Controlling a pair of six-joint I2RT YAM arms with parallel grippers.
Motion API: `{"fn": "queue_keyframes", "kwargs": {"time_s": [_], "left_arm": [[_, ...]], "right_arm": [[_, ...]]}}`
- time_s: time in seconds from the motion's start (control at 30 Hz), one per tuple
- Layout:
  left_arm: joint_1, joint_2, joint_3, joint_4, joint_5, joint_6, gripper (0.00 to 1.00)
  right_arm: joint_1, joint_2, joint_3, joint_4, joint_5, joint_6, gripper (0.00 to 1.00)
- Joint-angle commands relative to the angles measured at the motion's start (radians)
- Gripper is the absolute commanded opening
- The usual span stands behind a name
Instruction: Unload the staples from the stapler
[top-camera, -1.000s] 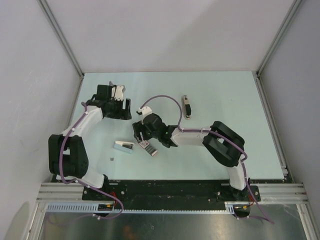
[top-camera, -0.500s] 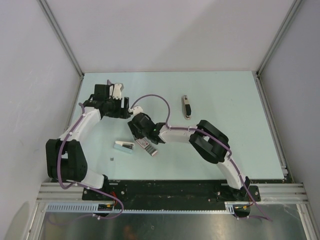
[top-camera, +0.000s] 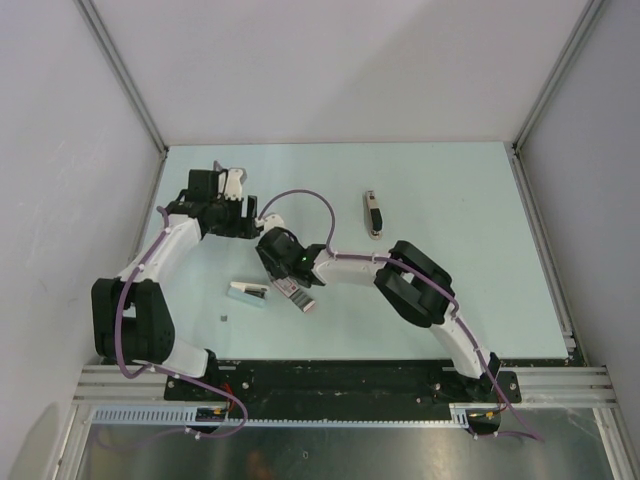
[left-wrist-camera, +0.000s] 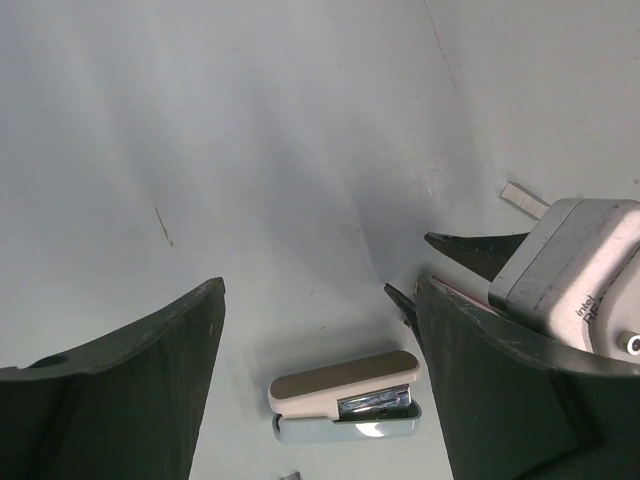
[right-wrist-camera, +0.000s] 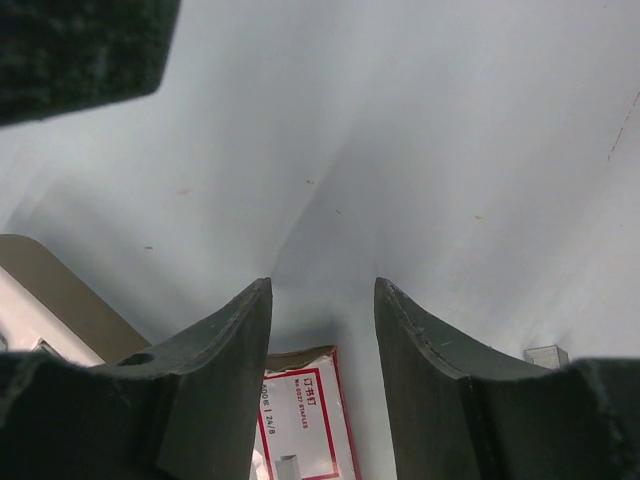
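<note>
The stapler (top-camera: 373, 213), a slim dark bar with a pale strip, lies on the table at the back, away from both grippers. The staples (top-camera: 224, 318), a tiny grey block, lie near the front left; they also show in the left wrist view. My right gripper (top-camera: 282, 278) (right-wrist-camera: 322, 290) is open and empty, low over the upper end of a red-and-white staple box (right-wrist-camera: 300, 420). My left gripper (top-camera: 243, 203) (left-wrist-camera: 318, 290) is open wide and empty, held above the table behind the right gripper.
A second stapler (top-camera: 248, 292), beige on top with a pale blue base, lies left of the staple box (top-camera: 300, 298); it also shows between the left fingers (left-wrist-camera: 345, 398). The two grippers are close together. Grey walls enclose the table.
My right gripper has moved left, over the staple box and closer to the beige stapler. My left gripper has shifted slightly to the back left. Nothing on the table has moved.
</note>
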Motion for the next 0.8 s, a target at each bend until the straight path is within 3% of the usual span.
{"fn": "queue_keyframes", "kwargs": {"time_s": [0.0,0.77], "left_arm": [[0.006,-0.040,-0.001,0.025,0.001,0.016,0.81],[0.005,-0.066,0.002,0.024,-0.003,0.014,0.81]], "right_arm": [[0.026,-0.034,-0.050,-0.060,-0.025,-0.006,0.50],[0.065,-0.220,-0.300,-0.073,-0.154,-0.106,0.47]]}}
